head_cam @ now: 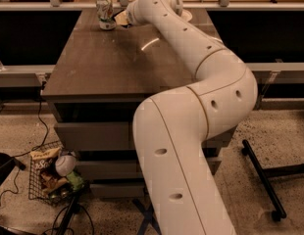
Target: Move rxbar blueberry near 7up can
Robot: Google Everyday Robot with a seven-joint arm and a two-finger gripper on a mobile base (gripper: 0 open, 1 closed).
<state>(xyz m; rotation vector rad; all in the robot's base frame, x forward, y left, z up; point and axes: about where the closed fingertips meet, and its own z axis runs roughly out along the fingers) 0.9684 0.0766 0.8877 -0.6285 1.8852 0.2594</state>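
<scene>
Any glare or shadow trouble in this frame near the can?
Camera view: dim, warm light. One bright glare streak on the table, right of the can, which reads fine. The hand sits just right of the can at the far edge, shaded and mostly hidden by the arm; the snack bar can't be made out. Under the far counter it's near black.

7up can (pixel 104 12) and gripper (pixel 121 19) are crowding the worktop's (pixel 103 62) far left corner; arm (pixel 211 72) is stretching along its right edge.
</scene>
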